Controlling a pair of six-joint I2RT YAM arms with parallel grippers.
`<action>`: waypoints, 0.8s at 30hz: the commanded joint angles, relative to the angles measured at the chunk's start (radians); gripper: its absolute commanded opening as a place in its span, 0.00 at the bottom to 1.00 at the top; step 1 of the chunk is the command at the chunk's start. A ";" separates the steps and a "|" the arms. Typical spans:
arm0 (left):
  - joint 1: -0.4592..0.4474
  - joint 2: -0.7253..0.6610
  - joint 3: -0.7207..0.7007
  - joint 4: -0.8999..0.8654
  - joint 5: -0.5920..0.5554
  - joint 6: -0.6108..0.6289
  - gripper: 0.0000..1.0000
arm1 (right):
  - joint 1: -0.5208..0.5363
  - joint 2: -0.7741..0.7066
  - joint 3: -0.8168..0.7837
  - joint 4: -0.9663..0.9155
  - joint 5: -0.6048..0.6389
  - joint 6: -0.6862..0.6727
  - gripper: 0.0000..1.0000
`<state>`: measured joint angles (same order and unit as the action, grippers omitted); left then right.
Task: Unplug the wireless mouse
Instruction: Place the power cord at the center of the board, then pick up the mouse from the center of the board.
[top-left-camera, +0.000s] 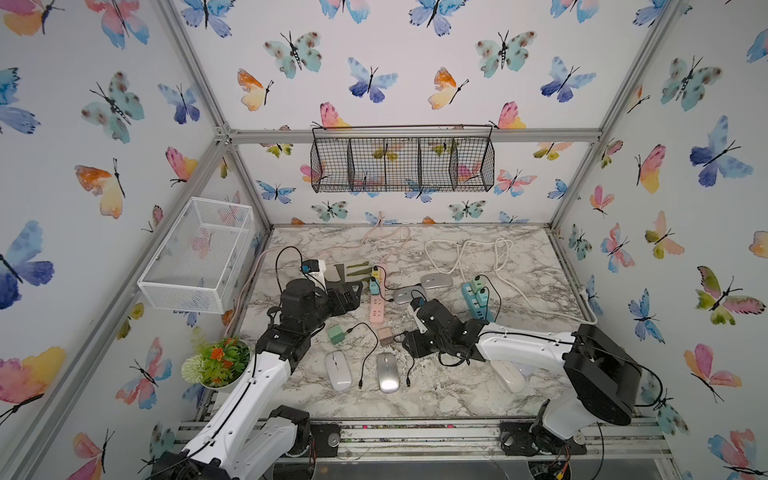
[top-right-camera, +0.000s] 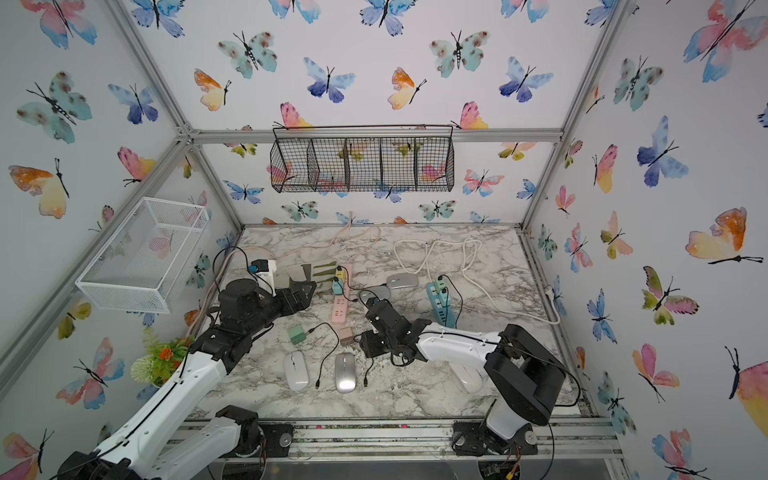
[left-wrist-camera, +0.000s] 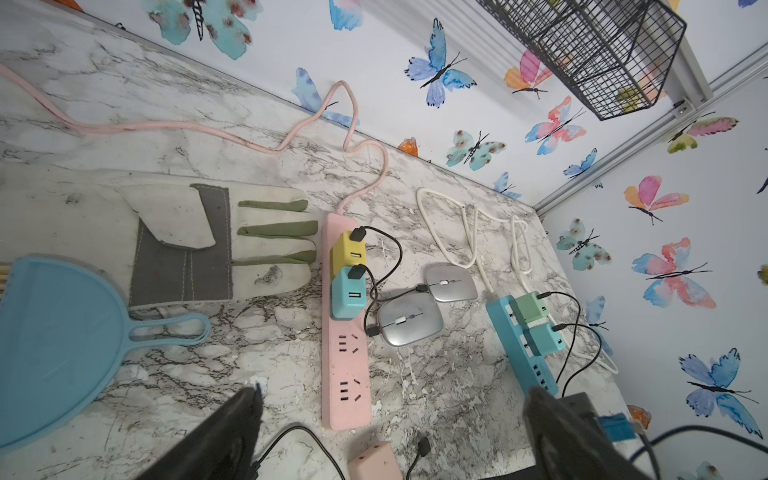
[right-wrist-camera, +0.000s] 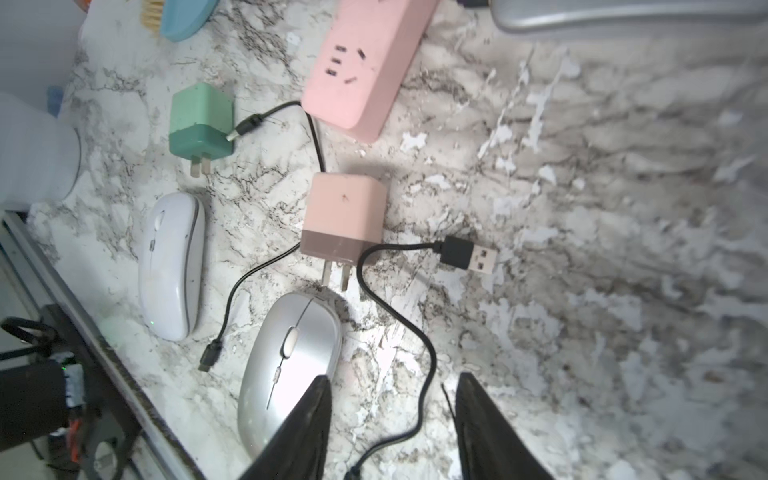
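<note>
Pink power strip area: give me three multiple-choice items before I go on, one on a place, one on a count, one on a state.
1. Where does the loose pink charger lie?
A. In the white basket.
B. Plugged into the teal strip.
C. On the table, between the pink power strip and a silver mouse.

2. How many chargers sit in the pink power strip?
A. One.
B. Two.
C. Four.

3. What state is the USB plug beside the pink charger in?
A. Free on the table.
B. Pushed into the pink charger.
C. Pushed into the pink power strip.

Answers:
1 C, its bare prongs point at the mouse.
2 B, a yellow charger and a blue charger.
3 A, its metal end is bare, and the open right gripper is apart from it.
</note>
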<state>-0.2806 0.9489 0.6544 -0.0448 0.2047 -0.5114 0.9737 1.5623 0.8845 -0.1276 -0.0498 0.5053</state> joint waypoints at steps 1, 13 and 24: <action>0.002 0.047 -0.020 0.042 0.022 -0.018 0.98 | -0.030 -0.037 0.035 -0.054 0.067 -0.222 0.61; -0.195 0.180 -0.061 0.194 0.047 -0.075 0.98 | -0.347 0.206 0.286 -0.029 -0.256 -0.428 0.82; -0.134 0.156 -0.135 0.280 0.115 -0.168 0.98 | -0.431 0.544 0.606 -0.088 -0.467 -0.471 0.82</action>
<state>-0.4473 1.1316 0.5282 0.1917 0.2768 -0.6502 0.5442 2.0647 1.4231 -0.1593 -0.4271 0.0742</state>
